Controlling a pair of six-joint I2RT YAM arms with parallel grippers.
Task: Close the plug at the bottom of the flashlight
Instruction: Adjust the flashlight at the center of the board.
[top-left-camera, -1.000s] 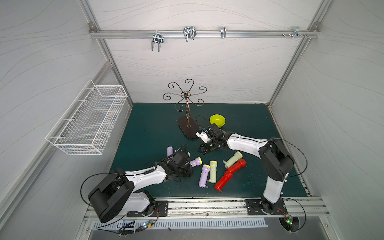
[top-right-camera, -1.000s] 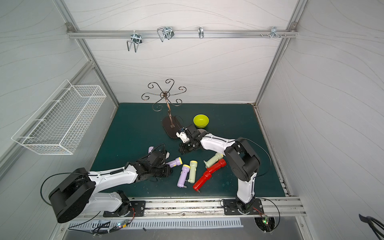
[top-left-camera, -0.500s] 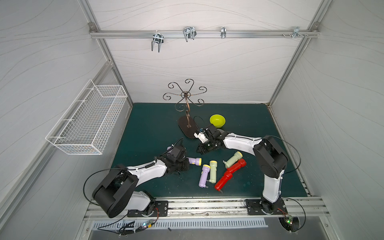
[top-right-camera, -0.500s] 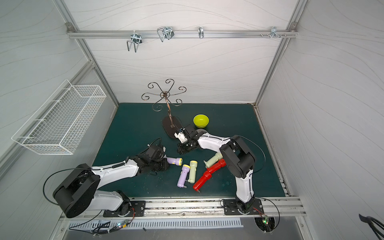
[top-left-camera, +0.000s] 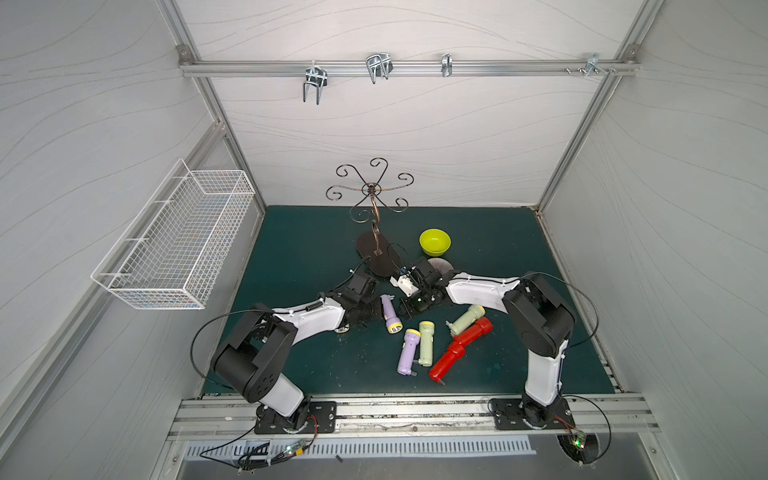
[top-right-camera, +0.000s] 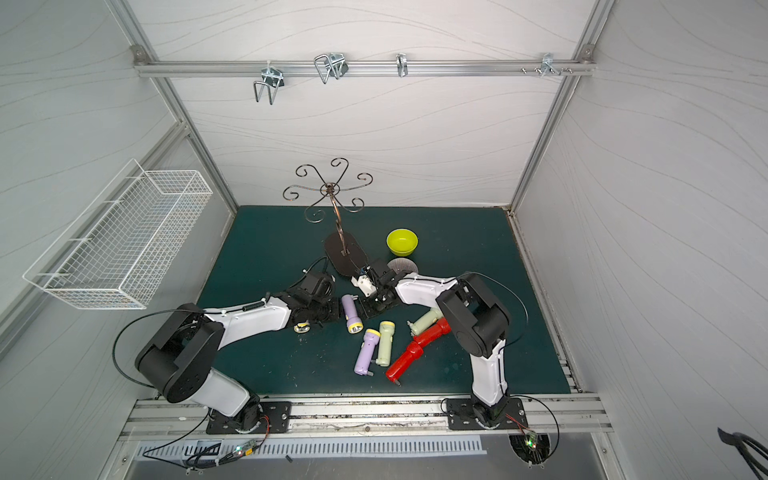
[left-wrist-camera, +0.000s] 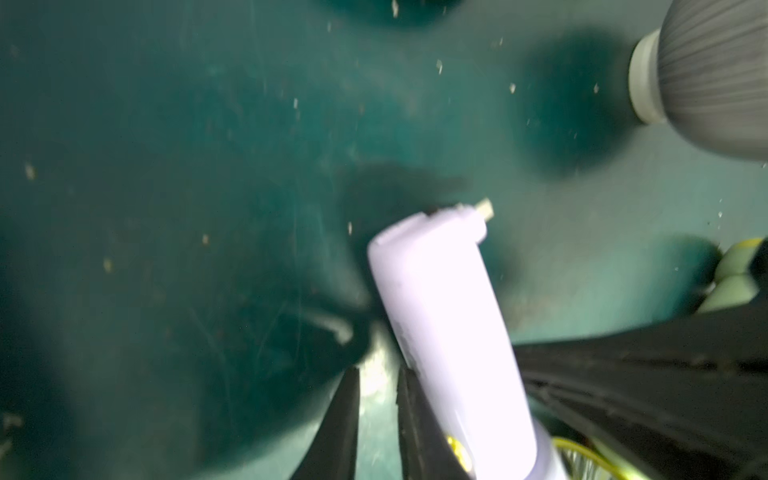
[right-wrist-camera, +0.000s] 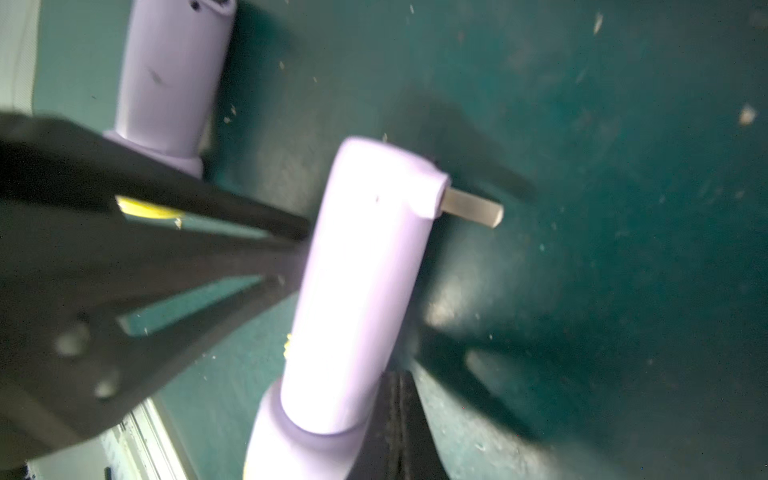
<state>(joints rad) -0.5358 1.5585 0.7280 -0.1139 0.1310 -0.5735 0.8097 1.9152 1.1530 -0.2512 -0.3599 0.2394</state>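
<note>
Purple flashlight (top-left-camera: 390, 313) swung round, two more purple, two green flashlights (top-left-camera: 426, 349)

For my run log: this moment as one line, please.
purple flashlight: lying between grippers, plug out; left gripper: slightly open; right gripper: shut

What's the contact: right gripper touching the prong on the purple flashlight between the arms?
Apart. The right wrist view shows the prong with bare mat around it; the right gripper, shut, sits farther down beside the flashlight body.
</note>
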